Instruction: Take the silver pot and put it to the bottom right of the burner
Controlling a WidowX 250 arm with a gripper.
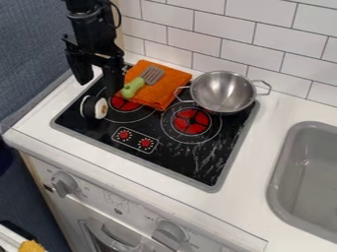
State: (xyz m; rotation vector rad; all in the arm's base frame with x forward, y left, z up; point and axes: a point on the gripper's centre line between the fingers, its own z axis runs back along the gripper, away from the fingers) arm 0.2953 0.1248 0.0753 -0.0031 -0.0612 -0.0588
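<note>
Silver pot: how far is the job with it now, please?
Nothing looks done yet: the pot sits at the upper right of the right burner. The open gripper, at upper left, holds nothing. Remaining: grasp the pot, set it at the burner's bottom right, release.

Camera view: looked down at a steep slant from above and in front of the counter (253,172). Faced across the cooktop (197,170) toward the tiled wall (207,19), with heading skewed to the counter's front edge. Caught the wall from 11 to 3 o'clock, the oven front (141,214) from 6 to 8. Set fairly near: took in the full cooktop outline around the centre, but cropped the sink (282,170) at 4 o'clock.
</note>
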